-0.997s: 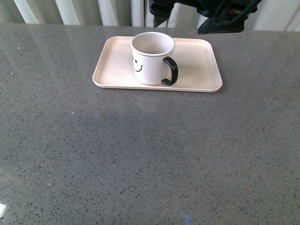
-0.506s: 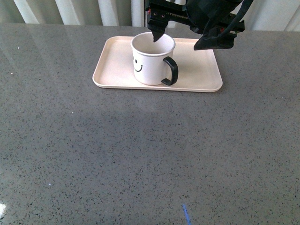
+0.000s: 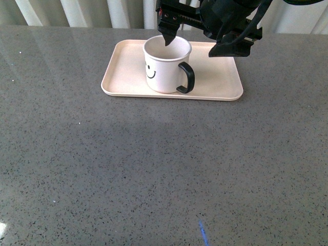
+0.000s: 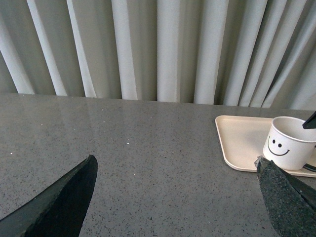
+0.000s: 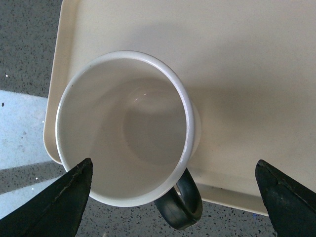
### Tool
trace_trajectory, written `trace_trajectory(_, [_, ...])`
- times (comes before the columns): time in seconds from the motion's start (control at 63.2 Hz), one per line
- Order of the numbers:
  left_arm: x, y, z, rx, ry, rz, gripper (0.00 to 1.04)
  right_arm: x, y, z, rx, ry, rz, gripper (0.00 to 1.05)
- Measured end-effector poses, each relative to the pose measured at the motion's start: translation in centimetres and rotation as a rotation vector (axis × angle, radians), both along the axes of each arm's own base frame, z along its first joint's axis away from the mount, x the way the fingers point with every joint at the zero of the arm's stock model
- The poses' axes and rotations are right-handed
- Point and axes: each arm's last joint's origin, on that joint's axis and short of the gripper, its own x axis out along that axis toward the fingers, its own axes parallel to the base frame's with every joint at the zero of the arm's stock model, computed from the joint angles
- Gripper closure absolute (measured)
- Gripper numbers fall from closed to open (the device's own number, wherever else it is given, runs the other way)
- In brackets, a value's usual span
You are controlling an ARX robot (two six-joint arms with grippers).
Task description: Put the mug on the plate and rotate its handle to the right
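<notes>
Since half a second ago the right pincer (image 3: pixel 196 46) has been shifted slightly leftward, jaws spread wide above the mug (image 3: pixel 165 66). Mug noted upright, empty, on the plate (image 3: pixel 218 82); black smiley printed, handle (image 3: pixel 187 77) turned front-right. Left pincer (image 4: pixel 177 197) seen spread open over the grey speckled bench (image 3: pixel 154 164); pale curtain (image 4: pixel 163 49) behind.

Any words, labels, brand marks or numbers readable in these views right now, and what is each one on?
No words, brands or numbers can be read in any view.
Only sign: a black smiley face, printed on the side of the mug, which stands on the plate.
The plate itself shows no print.
</notes>
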Motion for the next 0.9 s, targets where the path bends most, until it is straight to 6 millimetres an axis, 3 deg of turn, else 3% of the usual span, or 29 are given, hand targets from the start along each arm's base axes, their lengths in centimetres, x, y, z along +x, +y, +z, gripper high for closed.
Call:
trace_trajectory(0.491, [0.0, 0.0, 0.0, 0.0, 0.0, 0.0, 0.09, 0.0, 0.0, -0.2, 0.019, -0.015, 0.027, 0.09])
trace_trajectory(0.601, [0.0, 0.0, 0.0, 0.0, 0.0, 0.0, 0.09, 0.5, 0.1, 0.1, 0.054, -0.09, 0.102, 0.09])
trace_trajectory(0.902, [0.0, 0.0, 0.0, 0.0, 0.0, 0.0, 0.09, 1.7, 0.5, 0.2, 0.031, -0.076, 0.11, 0.09])
